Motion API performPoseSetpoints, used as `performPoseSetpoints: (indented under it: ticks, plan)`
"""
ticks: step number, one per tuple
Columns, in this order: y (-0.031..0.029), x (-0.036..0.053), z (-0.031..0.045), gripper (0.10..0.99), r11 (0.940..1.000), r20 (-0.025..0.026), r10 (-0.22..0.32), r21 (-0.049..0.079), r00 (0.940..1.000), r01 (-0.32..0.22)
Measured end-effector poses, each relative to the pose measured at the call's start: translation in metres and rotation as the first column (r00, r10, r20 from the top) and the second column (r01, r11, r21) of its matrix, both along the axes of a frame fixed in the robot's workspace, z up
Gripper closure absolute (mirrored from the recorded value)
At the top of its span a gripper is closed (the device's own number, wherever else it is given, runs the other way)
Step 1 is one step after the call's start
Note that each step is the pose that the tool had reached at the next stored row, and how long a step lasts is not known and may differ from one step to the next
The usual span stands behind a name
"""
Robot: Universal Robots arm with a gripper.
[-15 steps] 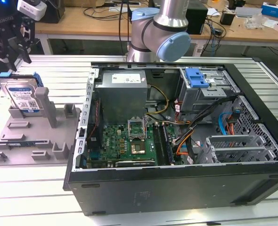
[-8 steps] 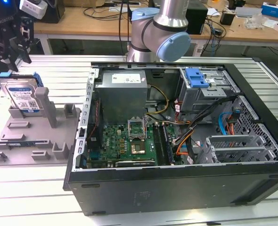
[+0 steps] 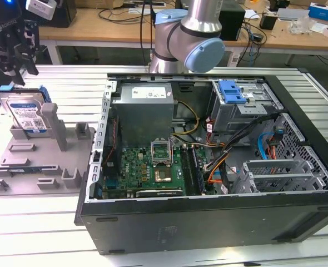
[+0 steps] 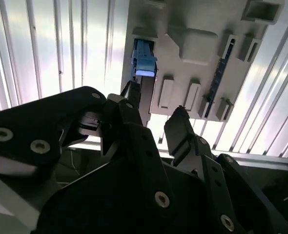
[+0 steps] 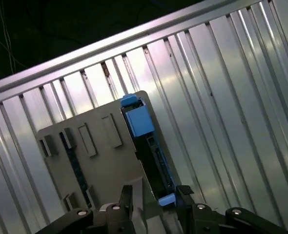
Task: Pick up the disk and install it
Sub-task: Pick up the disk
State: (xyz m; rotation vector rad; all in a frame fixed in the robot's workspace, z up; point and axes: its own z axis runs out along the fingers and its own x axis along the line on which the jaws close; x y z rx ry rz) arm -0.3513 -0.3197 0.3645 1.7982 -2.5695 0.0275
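Exterior view, step: the approach for the pick-up, as I judge it. The disk (image 3: pixel 26 111) is not yet lifted and stands on edge in the grey moulded tray (image 3: pixel 47 161) on the ribbed counter (image 3: pixel 41 222). It is at the exterior view's left of the open computer case (image 3: pixel 208 222).
Exterior view, pincer: the pincer (image 3: pixel 20 71) hangs above the disk's upper edge, apart from it, with nothing in its grip.
Second wrist view, pincer: the fingers (image 4: pixel 180 129) are parted with a clear gap and are empty.
Second wrist view, disk: it shows edge-on by its blue carrier, beyond the fingertips and near the line of the gap.
First wrist view, disk: its thin edge runs toward the gap between the two fingertips, which are not closed on it.
Grasp calls for: jaws square to the disk's flat faces, straddling the thin edge and clear of the tray's posts.
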Motion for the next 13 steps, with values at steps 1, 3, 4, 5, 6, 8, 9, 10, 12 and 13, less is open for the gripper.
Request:
performPoseSetpoints:
  ticks: [1, 3, 4, 5, 6, 8, 9, 10, 12, 13]
  plan:
    - [0.0002, 0.0000, -0.0001, 0.604, 0.9999, 0.0029, 0.012, -0.001, 0.9999, -0.012]
    - [0.0006, 0.0000, -0.0006, 0.604, 0.9987, 0.0107, 0.050, -0.003, 0.9987, -0.050]
    - [0.0008, 0.0000, -0.0008, 0.604, 0.9973, 0.0136, 0.073, -0.005, 0.9972, -0.073]
    - [0.0011, 0.0000, -0.0010, 0.604, 0.9958, 0.0154, 0.092, -0.005, 0.9957, -0.092]
    - [0.0013, -0.0001, -0.0011, 0.604, 0.9942, 0.0160, 0.108, -0.006, 0.9941, -0.108]
    - [0.0040, 0.0000, -0.0013, 0.604, 0.9891, 0.0163, 0.147, -0.006, 0.9890, -0.147]
    - [0.0048, 0.0000, -0.0013, 0.604, 0.9889, 0.0161, 0.148, -0.007, 0.9888, -0.148]
    - [0.0049, -0.0001, -0.0013, 0.604, 0.9889, 0.0161, 0.148, -0.007, 0.9888, -0.148]
    - [0.0049, 0.0000, -0.0013, 0.604, 0.9889, 0.0160, 0.148, -0.007, 0.9888, -0.148]
    - [0.0055, 0.0000, -0.0013, 0.604, 0.9889, 0.0159, 0.149, -0.007, 0.9888, -0.149]
